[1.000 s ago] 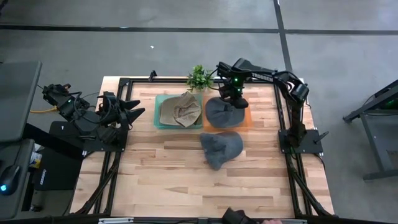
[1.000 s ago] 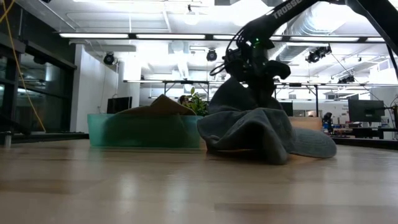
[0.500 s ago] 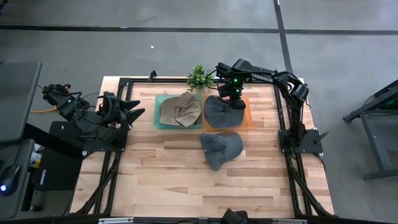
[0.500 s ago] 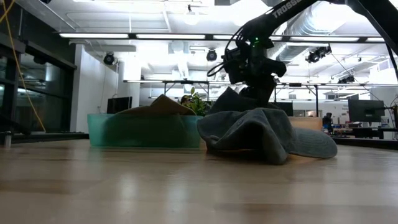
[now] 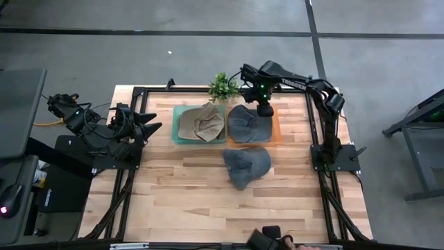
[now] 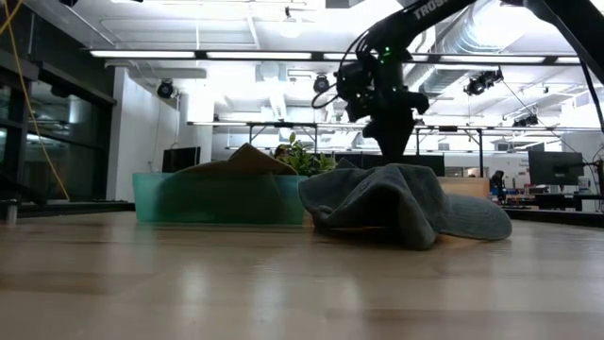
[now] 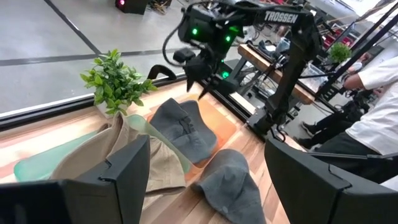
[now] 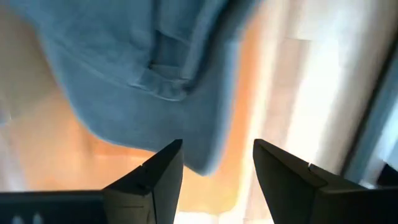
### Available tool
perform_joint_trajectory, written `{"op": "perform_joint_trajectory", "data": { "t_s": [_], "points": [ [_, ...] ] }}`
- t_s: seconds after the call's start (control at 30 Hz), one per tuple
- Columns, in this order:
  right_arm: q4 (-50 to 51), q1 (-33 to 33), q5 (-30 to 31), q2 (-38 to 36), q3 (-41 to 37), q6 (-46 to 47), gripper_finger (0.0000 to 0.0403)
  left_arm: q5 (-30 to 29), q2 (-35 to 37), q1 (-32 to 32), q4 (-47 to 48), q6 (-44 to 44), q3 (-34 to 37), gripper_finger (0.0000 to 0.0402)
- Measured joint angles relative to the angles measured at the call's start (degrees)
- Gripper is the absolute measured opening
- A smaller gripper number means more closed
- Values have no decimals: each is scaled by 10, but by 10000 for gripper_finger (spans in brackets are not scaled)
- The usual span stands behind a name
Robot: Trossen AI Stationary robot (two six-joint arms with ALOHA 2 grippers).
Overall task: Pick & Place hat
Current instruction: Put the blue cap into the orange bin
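The right gripper (image 5: 264,107) hangs above the far right corner of the orange tray (image 5: 275,129), its two fingers (image 8: 158,171) spread apart with nothing between them. Under it lies a grey hat (image 5: 243,123) inside that tray — flat, free of the gripper, with the wrist view looking straight down on its fabric and the orange floor beside it. From table height, the gripper (image 6: 389,142) stands above the cloth, its tips reaching down to the outline of the nearer hat.

A second grey hat (image 5: 247,165) lies crumpled on the bare wood of the table (image 5: 194,201), just near of the orange tray, close to the centre. Left of the orange tray, touching it side by side, sits the green tray (image 5: 177,132), holding a tan hat (image 5: 200,123). A small plant (image 5: 223,86) stands at the far edge, just behind the line where the two trays meet.

The left gripper (image 5: 154,121) waits at the left side of the table, well apart from the trays — fingers (image 7: 127,171) spread wide, empty, pointing toward the green tray.

A person in a white sleeve (image 7: 379,99) shows in the room beyond the table.
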State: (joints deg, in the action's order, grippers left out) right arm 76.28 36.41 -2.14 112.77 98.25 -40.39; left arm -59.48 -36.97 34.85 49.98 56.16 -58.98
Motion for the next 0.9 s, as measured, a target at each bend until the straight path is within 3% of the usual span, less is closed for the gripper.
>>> {"op": "perform_joint_trajectory", "data": {
  "t_s": [0.1, 0.5, 0.9],
  "points": [
    [13, 8, 15, 0, 32, 15, 188, 4, 0, 0, 0, 0, 0, 275],
    [99, -12, -130, 0, 138, 108, 188, 18, 0, 0, 13, -2, 0, 275],
    [137, -91, -148, -1, 166, 199, 188, 51, 0, 0, 27, -3, 0, 275]
  ]
}}
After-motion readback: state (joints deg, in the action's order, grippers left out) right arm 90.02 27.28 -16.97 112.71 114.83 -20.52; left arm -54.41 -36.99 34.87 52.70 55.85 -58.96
